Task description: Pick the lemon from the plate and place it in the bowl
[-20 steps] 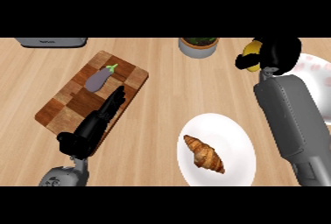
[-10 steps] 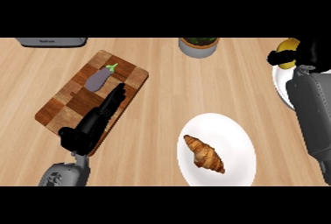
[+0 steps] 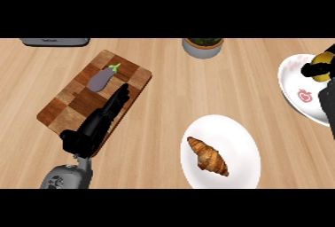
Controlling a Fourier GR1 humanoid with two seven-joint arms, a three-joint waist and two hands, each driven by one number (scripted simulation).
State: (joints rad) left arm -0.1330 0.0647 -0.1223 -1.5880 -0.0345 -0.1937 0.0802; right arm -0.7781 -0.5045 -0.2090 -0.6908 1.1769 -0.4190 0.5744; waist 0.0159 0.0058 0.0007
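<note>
The right hand (image 3: 318, 67), at the counter's right edge, curls around the lemon (image 3: 325, 59) above the white bowl (image 3: 292, 91), which carries a red mark inside. The left hand (image 3: 99, 122) lies with straight fingers on the wooden cutting board (image 3: 72, 99) near the counter's left edge, fingertips just below an eggplant (image 3: 102, 80). A white plate (image 3: 222, 135) near the front edge holds a croissant (image 3: 208, 155). A potted plant (image 3: 203, 45) stands at the back edge.

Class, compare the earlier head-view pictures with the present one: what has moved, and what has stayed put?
The right hand, curled round the yellow lemon, travelled rightward over the white bowl. The left hand, cutting board, eggplant and croissant on its plate stayed put.
</note>
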